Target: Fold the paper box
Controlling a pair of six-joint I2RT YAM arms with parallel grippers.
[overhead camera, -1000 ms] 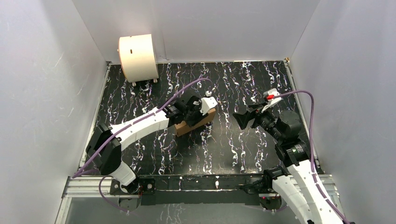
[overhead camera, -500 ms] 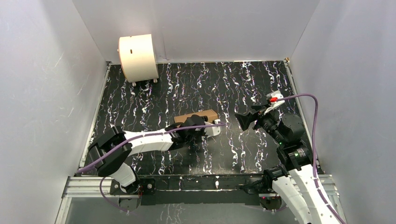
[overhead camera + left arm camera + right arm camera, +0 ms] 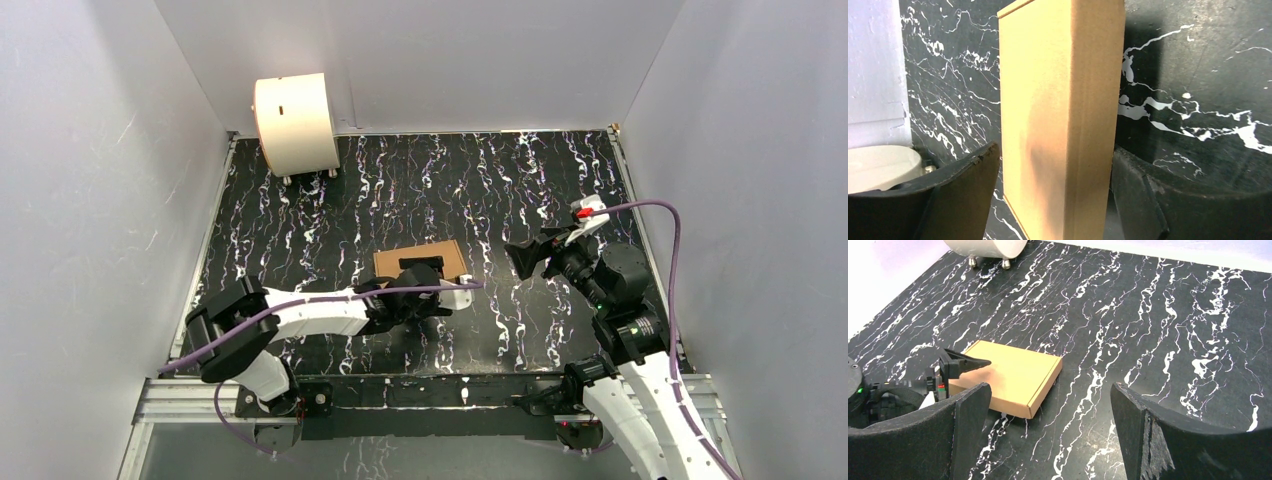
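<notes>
Left claw (image 3: 1055,150), just beyond the near rail (image 3: 400,390), reaches low across the desk (image 3: 500,180) and straddles the near edge of the box (image 3: 1013,375). One finger lies over the top face and the other sits down on the desk side. Both are close to the cardboard, yet they do not pinch it but merely flank it. We see the box lying flat about mid-desk, a little toward our side, closed into a shallow slab with no flap or tab standing open in any view. We judge it light and thin: stiff across its panels, ready to give along its creases, easy to dent at an edge under a hard squeeze, and likely to skate on the glossy marble if pushed from one side only. We would take it across its thickness at a side wall near a corner, where the layers probably double, and grip it gently. Right claw (image 3: 520,259) hangs to the right of the box, apart from it, with fingers spread wide and holding nothing, so it could brace that side. We have room to slide or turn the box on every side. The walls (image 3: 100,200) hem the desk left, right and back, and the drum (image 3: 295,122) stands in the far left corner, well apart.
</notes>
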